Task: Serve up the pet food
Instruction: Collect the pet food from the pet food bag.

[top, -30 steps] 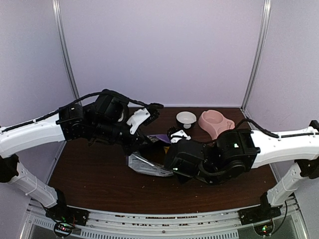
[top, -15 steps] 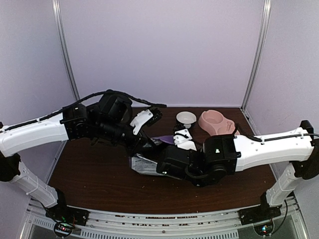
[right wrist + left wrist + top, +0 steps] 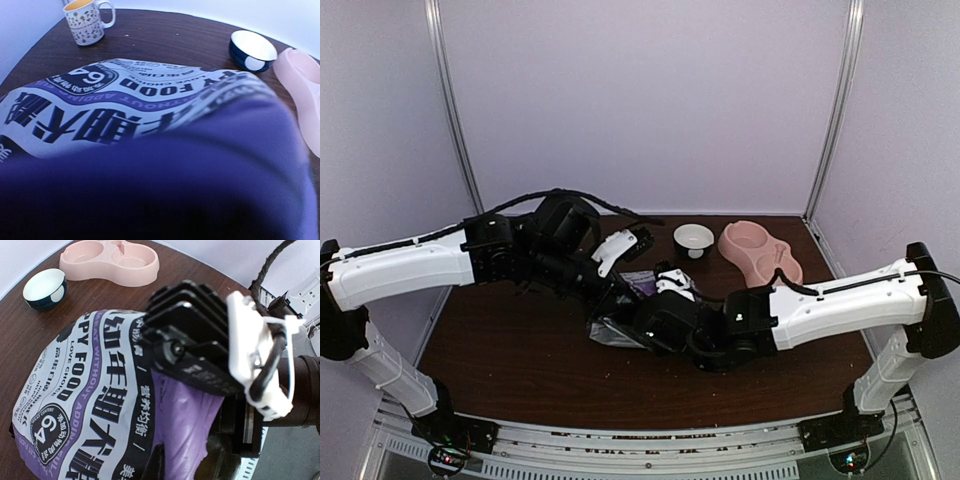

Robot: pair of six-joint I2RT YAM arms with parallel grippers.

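now l jaws & r jaws both clenched on pet food bag (image 3: pixel 90 390).

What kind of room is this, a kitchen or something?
Probably a robot test booth, not a home: plain lilac walls on metal posts, a left arm and right arm mounted along a brown table, plus a purple pet-food bag and pink double bowl.

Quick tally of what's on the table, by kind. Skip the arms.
Food bag: 1, the purple puppy food bag
Bowls: 2, the pink double bowl and the small blue bowl
Mug: 1, the patterned mug
Total: 4
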